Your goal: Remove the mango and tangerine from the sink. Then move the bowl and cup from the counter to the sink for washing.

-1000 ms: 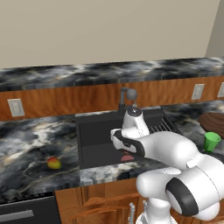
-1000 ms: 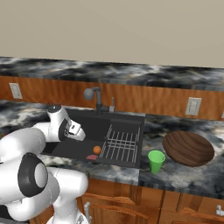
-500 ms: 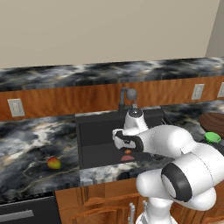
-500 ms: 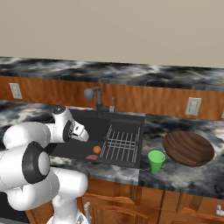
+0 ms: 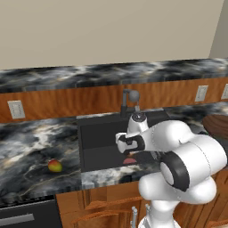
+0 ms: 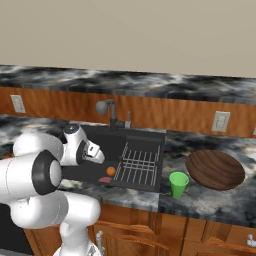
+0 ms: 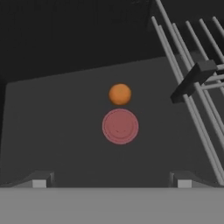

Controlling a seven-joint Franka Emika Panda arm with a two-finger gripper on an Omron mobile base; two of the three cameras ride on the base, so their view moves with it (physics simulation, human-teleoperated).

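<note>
My hand [image 7: 111,183] hangs wide open and empty over the sink [image 6: 90,172]. The mango [image 5: 54,166] already lies on the table, lower left; the tangerine [image 7: 120,94] sits mid-frame by a red drain. Next, I judge: lower and close on it

Matt black sink [image 6: 95,172], smooth floor, with a dull red drain disc [image 7: 120,126] looking flat and plasticky. Thin metal wire rack [image 6: 140,164], grey and unpolished. The tangerine [image 7: 120,94] shows a smooth, even orange skin, no shine. Countertop [image 5: 26,147] is glossy veined marble, black and white. The bowl [image 6: 215,169] is brown wood with clear grain; the cup [image 6: 178,184] is smooth green plastic. Mango [image 5: 54,166] skin is mottled and smooth.
</note>
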